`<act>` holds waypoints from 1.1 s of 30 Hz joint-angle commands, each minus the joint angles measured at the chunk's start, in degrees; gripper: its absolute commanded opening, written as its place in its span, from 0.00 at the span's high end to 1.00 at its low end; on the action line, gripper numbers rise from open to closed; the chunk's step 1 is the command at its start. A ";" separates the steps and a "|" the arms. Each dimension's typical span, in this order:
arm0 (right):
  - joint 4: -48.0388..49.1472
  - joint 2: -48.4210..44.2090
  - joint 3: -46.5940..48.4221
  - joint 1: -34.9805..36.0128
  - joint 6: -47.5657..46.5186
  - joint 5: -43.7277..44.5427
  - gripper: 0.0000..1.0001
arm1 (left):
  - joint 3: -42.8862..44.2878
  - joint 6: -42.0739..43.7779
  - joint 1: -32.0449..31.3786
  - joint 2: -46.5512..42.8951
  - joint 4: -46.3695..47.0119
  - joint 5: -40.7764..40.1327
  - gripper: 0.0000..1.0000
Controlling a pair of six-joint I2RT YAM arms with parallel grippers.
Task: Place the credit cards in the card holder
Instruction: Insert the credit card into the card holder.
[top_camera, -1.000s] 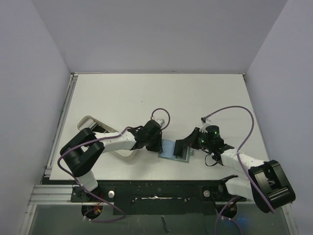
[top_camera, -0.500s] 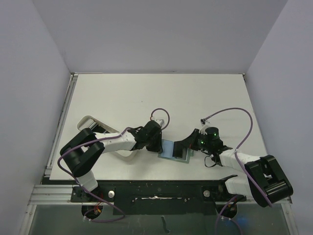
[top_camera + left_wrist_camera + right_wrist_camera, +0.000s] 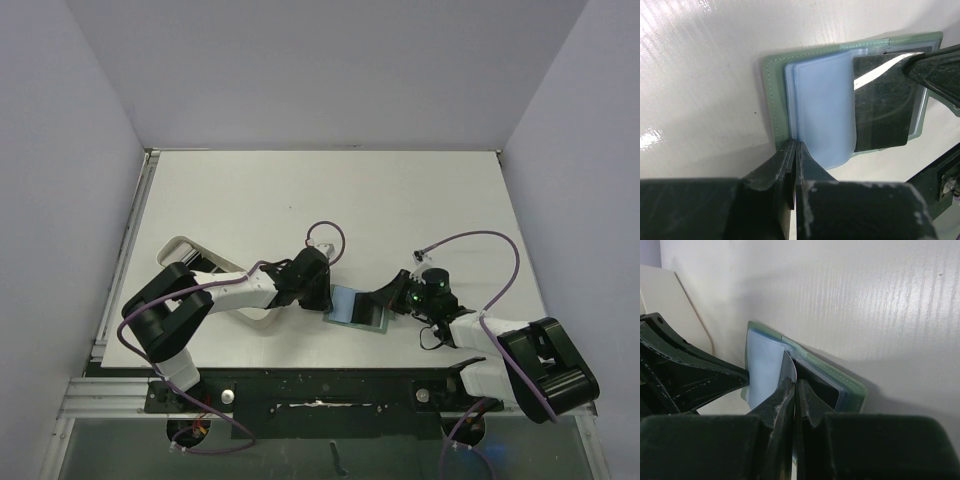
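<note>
The card holder (image 3: pixel 352 308) lies open on the table, sage green outside and light blue inside; it shows in the left wrist view (image 3: pixel 820 110) and the right wrist view (image 3: pixel 762 365). My left gripper (image 3: pixel 325 298) is shut on its left edge (image 3: pixel 795 146), pinning it. My right gripper (image 3: pixel 388 300) is shut on a dark credit card (image 3: pixel 882 102) and holds it slanted over the right half of the holder, its leading edge at the slotted inside (image 3: pixel 789 365). The right fingers (image 3: pixel 935 67) grip the card's right end. No other cards are in view.
A white oblong tray (image 3: pixel 190 252) lies at the left, partly under the left arm; its corner shows in the right wrist view (image 3: pixel 675 300). Purple cables loop above both wrists. The table's near edge runs just below the holder.
My right wrist has dropped lower and drawn slightly toward the near edge, laying the card flatter against the holder. The left gripper and the holder have not moved.
</note>
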 commanded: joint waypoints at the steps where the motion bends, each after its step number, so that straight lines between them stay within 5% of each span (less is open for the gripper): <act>1: 4.70 0.41 -0.74 -0.10 -0.18 -0.32 1.00 | -1.75 -1.29 -1.19 0.82 0.48 0.50 1.00; 19: 5.65 -1.09 -1.13 -0.19 -4.33 1.87 1.00 | -1.54 -2.88 -2.35 0.50 0.26 -0.36 1.00; 29: 7.09 1.57 -2.14 -0.25 -4.77 1.51 1.00 | 2.55 -1.69 -2.40 -1.84 -5.80 -6.05 0.71; 33: 7.19 2.28 -2.24 -0.25 -5.24 1.60 1.00 | 3.36 -0.96 -2.38 -1.69 -7.64 -8.03 0.66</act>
